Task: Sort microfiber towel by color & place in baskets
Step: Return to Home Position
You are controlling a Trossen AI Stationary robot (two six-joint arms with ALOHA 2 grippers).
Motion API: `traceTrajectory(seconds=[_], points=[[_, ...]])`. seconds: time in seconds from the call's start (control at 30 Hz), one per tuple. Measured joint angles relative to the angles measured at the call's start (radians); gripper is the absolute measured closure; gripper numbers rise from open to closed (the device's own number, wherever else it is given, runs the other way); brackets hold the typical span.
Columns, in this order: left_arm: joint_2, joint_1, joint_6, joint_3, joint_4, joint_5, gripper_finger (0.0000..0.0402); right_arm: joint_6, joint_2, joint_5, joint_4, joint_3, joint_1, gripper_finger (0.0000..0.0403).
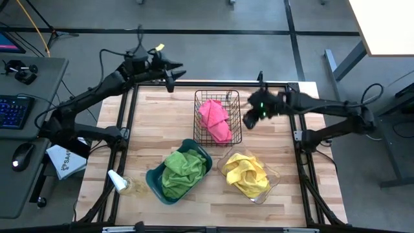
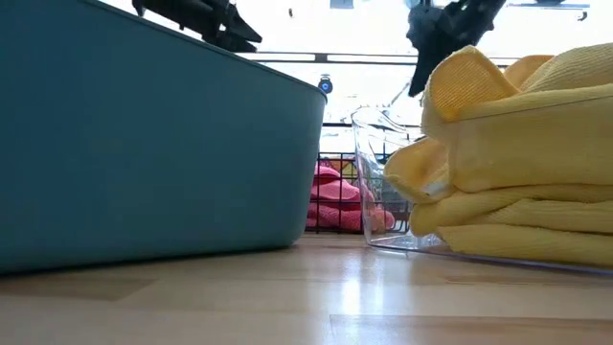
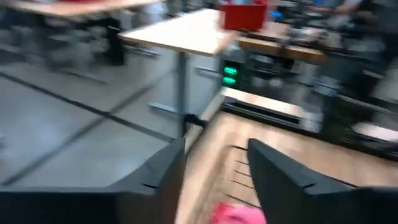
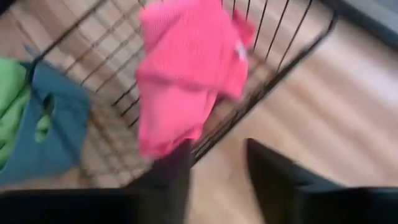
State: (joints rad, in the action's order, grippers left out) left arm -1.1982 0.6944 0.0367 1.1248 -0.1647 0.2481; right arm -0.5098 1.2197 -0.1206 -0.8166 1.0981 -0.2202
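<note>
Wooden table (image 1: 162, 116) with pink towels (image 1: 215, 120) in wire basket (image 1: 196, 120), green towels (image 1: 183, 171) in teal bin (image 1: 154, 180) and yellow towels (image 1: 246, 173) in clear bin (image 1: 274, 176) just in front of it, left gripper (image 1: 173, 74) well off basket and right gripper (image 1: 249, 119) close beside it, both part open and empty; risks snagging wire on withdrawal.

Three baskets, three towel heaps
One black mesh basket (image 1: 196, 118), one teal bin (image 1: 154, 178), one clear bin (image 1: 272, 173); one pink heap (image 1: 215, 120), one green heap (image 1: 183, 169), one yellow heap (image 1: 246, 173).

keyboard (image 1: 13, 110) and mouse (image 1: 21, 155) on side desk (image 1: 45, 77), spray bottle (image 1: 126, 185) standing on wooden table (image 1: 162, 123), red crate (image 3: 244, 14) beyond
</note>
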Motion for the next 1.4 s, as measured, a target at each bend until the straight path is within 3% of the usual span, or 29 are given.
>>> traceTrajectory(seconds=[0.1, 0.17, 0.2, 0.47, 0.67, 0.8, 0.97, 1.17, 1.4], points=[[-0.033, -0.011, -0.063, -0.015, 0.037, 0.088, 0.0311, 0.168, -0.017, 0.137, 0.083, 0.0, -0.158, 0.0376], [-0.031, -0.023, -0.128, -0.082, 0.122, 0.123, 0.0374, 0.242, -0.034, 0.267, 0.141, 0.0, -0.26, 0.0381], [-0.026, -0.028, -0.174, -0.127, 0.184, 0.126, 0.0386, 0.263, -0.045, 0.327, 0.163, 0.0, -0.304, 0.0377], [0.068, -0.057, -0.471, -0.593, 0.782, 0.048, 0.04, 0.338, -0.139, 0.561, 0.26, 0.0, -0.522, 0.0398], [0.086, -0.074, -0.633, -0.862, 1.085, -0.074, 0.0401, 0.306, -0.176, 0.633, 0.321, 0.0, -0.537, 0.0401], [0.087, -0.137, -0.699, -0.975, 1.23, -0.167, 0.0401, 0.262, -0.195, 0.652, 0.327, 0.0, -0.537, 0.0401], [0.087, -0.273, -0.737, -1.013, 1.246, -0.254, 0.0401, 0.236, -0.224, 0.653, 0.326, 0.0, -0.537, 0.0402], [0.159, -0.417, -0.713, -1.014, 1.216, -0.272, 0.0401, 0.2, -0.265, 0.652, 0.31, 0.0, -0.537, 0.0402], [0.418, -0.433, -0.638, -1.014, 0.88, -0.283, 0.0401, 0.154, -0.339, 0.652, 0.264, 0.0, -0.536, 0.0403]])
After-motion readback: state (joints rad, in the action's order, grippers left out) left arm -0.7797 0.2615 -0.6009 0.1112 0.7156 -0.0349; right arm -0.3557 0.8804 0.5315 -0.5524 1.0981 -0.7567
